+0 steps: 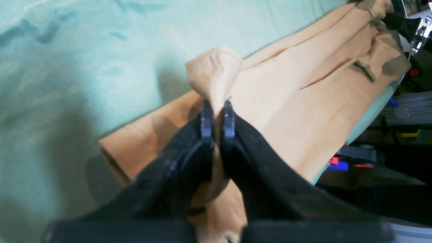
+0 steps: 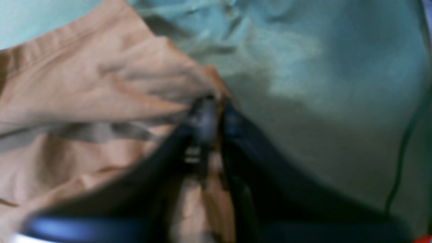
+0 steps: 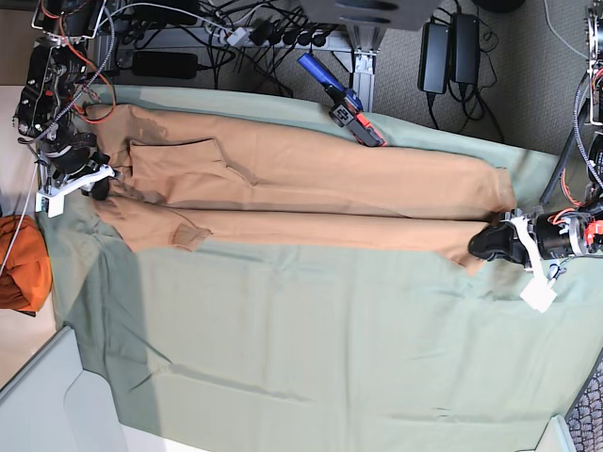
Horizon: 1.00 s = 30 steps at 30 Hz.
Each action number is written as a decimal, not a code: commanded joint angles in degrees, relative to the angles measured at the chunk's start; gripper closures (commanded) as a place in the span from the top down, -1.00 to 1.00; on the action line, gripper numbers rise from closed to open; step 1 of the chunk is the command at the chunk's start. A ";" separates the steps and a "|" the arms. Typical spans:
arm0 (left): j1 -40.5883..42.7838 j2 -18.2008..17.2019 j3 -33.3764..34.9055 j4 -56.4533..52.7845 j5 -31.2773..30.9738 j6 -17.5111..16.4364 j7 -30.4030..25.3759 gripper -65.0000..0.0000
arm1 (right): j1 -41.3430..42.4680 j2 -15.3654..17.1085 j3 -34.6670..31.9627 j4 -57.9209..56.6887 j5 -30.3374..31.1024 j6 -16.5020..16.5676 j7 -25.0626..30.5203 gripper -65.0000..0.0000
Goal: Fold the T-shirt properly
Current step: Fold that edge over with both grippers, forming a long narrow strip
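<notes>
Right now the T-shirt (image 3: 311, 188) lies long across the green sheet (image 3: 311, 339), the left end effector (image 1: 218, 125) and right end effector (image 2: 213, 116) each pinching an end, and one slipping grip could make the fold crooked.

Black tapered jaws, white wrist brackets, red wiring
</notes>
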 commanded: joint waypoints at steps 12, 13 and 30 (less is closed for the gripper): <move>-0.76 -0.90 -0.33 0.92 -1.27 -0.54 -1.27 -1.00 | 1.44 -5.14 16.39 9.09 3.41 4.98 -3.45 0.23; -0.76 -0.81 -0.33 0.92 -1.27 -0.54 -1.27 -1.00 | 2.25 -5.42 16.61 9.55 3.21 5.09 -3.45 0.23; -0.74 -0.81 -0.33 0.92 -0.94 -0.54 -1.25 -1.00 | 8.94 -5.75 8.37 8.94 -0.11 5.11 -4.57 0.23</move>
